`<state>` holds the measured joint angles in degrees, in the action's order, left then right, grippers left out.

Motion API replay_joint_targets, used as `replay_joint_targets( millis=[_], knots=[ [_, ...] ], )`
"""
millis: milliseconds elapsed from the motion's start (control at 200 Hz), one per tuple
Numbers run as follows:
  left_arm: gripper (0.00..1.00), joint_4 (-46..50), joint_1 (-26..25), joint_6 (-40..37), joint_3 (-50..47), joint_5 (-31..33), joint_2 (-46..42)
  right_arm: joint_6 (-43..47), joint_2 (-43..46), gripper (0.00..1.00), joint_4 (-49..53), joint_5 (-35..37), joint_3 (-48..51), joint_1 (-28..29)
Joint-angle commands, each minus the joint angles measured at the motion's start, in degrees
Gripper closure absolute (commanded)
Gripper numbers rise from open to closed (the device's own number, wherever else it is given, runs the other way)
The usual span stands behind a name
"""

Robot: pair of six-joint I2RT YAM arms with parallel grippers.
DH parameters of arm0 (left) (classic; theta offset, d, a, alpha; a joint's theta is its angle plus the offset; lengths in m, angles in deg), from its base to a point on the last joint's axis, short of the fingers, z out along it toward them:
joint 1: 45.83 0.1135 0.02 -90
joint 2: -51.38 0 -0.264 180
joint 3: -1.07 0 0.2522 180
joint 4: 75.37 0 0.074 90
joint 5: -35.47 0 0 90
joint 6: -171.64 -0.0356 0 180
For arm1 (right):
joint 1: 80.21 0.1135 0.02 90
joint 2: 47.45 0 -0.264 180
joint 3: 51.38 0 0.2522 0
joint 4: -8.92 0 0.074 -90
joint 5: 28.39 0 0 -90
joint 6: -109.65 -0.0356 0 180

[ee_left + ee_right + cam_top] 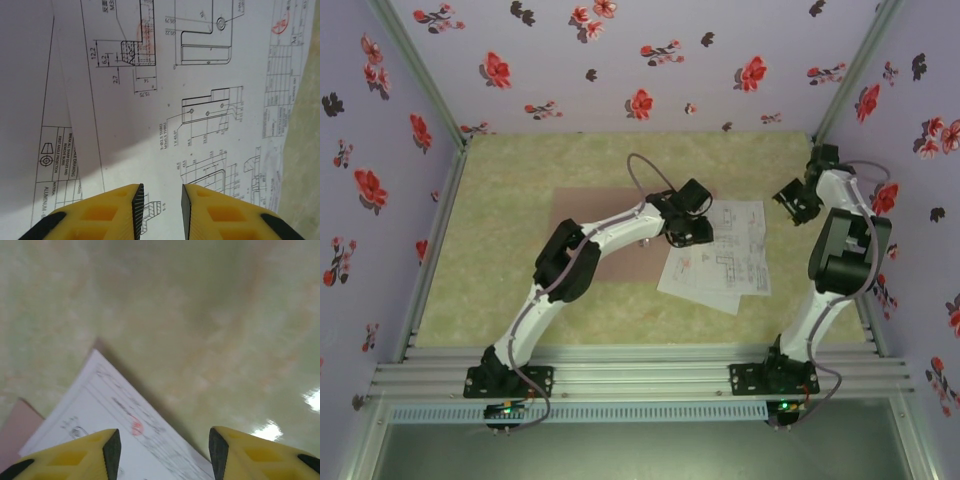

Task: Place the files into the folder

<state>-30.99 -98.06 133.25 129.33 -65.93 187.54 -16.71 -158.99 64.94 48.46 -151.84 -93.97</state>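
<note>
Lying flat on the middle of the table [510, 240], the folder [595, 205] is seen from the top camera as a thin pinkish-brown card rectangle, long axis parallel to the table's near edge. It is crossed by the left arm.

The files [720, 255] are fanned just right of it, toward the table's right edge. Their left margin is laid over the folder's right end. Long axis runs roughly far-to-near; the lower sheet is skewed out at the near corner.

The left gripper [688, 232] is held over the sheets' left margin. Its jaw state cannot be told from the top. In the left wrist view the yellow ribbed fingertips [132, 210] are parted by a narrow gap, with nothing pinched and paper visible between. That view resolves what the top cannot:
- black line drawings, dimensions and a title block
- a red stamp
- at least two overlapped white sheets

The right gripper [792, 203] is raised near the table's far right corner, clear of the paper. In its wrist view the jaws are spread wide, nothing held. A sheet corner [110, 415] with a red mark is seen, plus a sliver of folder [15, 425] at lower left and glossy mottled green-yellow surface beyond.
</note>
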Motion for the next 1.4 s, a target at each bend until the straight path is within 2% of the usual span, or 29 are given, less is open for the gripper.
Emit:
replay_joint_targets(
  millis=[0,250,530,875,1100,1395],
  knots=[
    [0.71,2.92,0.2,-3.28,2.03,0.69,2.16,4.78,-2.46,0.44,-1.81,-4.48,-1.07,0.33],
    [0.72,5.33,0.28,-5.34,4.51,1.03,4.44,11.63,-5.85,0.42,-4.47,-11.46,-1.9,0.59],
    [0.72,6.48,0.53,-6.74,4.69,1.02,5.19,17.03,-10.06,0.41,0.76,-9.08,-3.3,2.59],
    [0.72,7.41,0.98,-8.53,4.92,1.03,6.31,19.74,-9.43,0.42,2.25,-9.96,-2.79,4.97],
    [0.72,7.7,1.05,-9.02,4.93,1.29,6.49,19.84,-5.67,0.52,2.4,-10.09,-0.78,4.99],
    [0.73,7.91,1.03,-8.99,5.73,1.45,6.93,20.25,-3.18,0.75,4.03,-8.29,1.57,5.67]
  ],
)
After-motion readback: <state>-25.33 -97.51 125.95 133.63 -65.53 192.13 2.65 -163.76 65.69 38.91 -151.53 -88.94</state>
